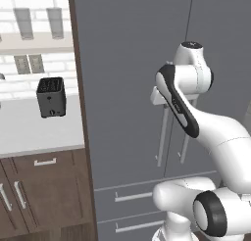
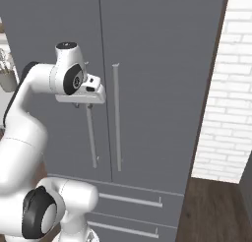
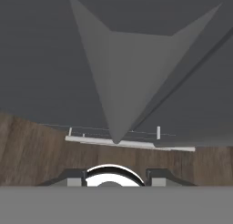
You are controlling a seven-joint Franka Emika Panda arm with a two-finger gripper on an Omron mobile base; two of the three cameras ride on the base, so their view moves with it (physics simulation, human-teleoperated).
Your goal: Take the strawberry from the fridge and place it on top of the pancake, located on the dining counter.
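The grey fridge (image 1: 127,63) stands straight ahead with both doors shut, so the strawberry is hidden. The pancake and the dining counter are out of view. My gripper (image 2: 83,106) points down at the top of the left door's handle (image 2: 92,137), right against it. In the hand view that handle (image 3: 116,104) runs away from me as a grey wedge above my gripper (image 3: 116,180). The fingertips (image 3: 75,180) stand apart with nothing pinched between them. I cannot tell whether a finger touches the bar.
The right door's handle (image 2: 117,118) hangs just beside the left one. Two fridge drawers (image 2: 130,199) lie below. A dark toaster (image 1: 51,97) sits on the white wall counter (image 1: 29,132) to the left. A white brick wall (image 2: 226,88) and wood floor (image 2: 211,206) are on the right.
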